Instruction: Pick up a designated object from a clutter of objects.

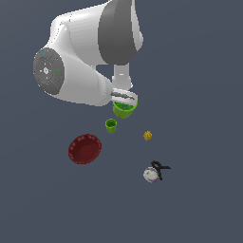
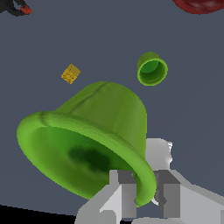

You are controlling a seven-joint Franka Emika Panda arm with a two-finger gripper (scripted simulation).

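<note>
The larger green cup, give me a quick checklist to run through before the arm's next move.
1. Fingers straddle the rim of the larger green cup, one inside, one outside: ok.
2. Right cup chosen, not the smaller green cup: ok.
3. Grip firm enough: cannot tell.
4. Cup clear of the surface: ok.
5. Red bowl, yellow lump and white ball lie apart from the cup: ok.
</note>
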